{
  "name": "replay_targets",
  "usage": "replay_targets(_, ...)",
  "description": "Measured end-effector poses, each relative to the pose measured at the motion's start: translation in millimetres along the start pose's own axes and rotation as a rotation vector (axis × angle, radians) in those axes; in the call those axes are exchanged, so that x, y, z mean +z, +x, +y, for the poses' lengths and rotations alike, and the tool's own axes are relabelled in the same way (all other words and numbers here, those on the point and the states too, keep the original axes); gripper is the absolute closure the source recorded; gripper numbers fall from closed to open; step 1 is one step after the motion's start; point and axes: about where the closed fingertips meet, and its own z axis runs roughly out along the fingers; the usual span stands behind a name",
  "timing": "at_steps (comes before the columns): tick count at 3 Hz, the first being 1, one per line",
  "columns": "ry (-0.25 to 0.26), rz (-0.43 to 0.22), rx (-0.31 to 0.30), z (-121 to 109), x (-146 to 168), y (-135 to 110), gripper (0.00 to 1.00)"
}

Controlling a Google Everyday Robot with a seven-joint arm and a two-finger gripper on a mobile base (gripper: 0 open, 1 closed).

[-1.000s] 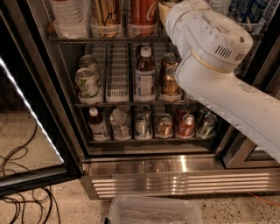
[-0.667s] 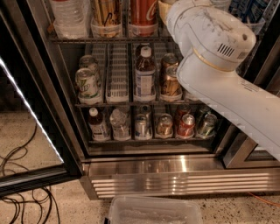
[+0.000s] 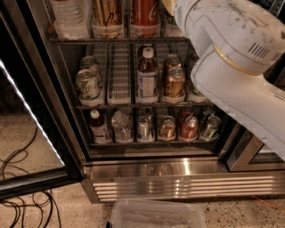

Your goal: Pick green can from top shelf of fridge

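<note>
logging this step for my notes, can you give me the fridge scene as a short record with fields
fridge: door open, swung left
top shelf: clear bottle, gold can, red can in white cups; right end hidden by arm
green can: not visible, probably behind the arm
arm: white, across the fridge's upper right
gripper: not in view, hidden past the arm
floor: plastic tub before the fridge, cables at left
</note>
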Motion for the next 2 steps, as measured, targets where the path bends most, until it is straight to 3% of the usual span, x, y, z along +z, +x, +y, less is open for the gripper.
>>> replay_targets(1,-0.051,0.023,-0.002,2.0,-25.0,-4.1,1.00)
replay_targets(2,-0.130,0.045,-0.058,12.2,-46.6,-1.8,1.00)
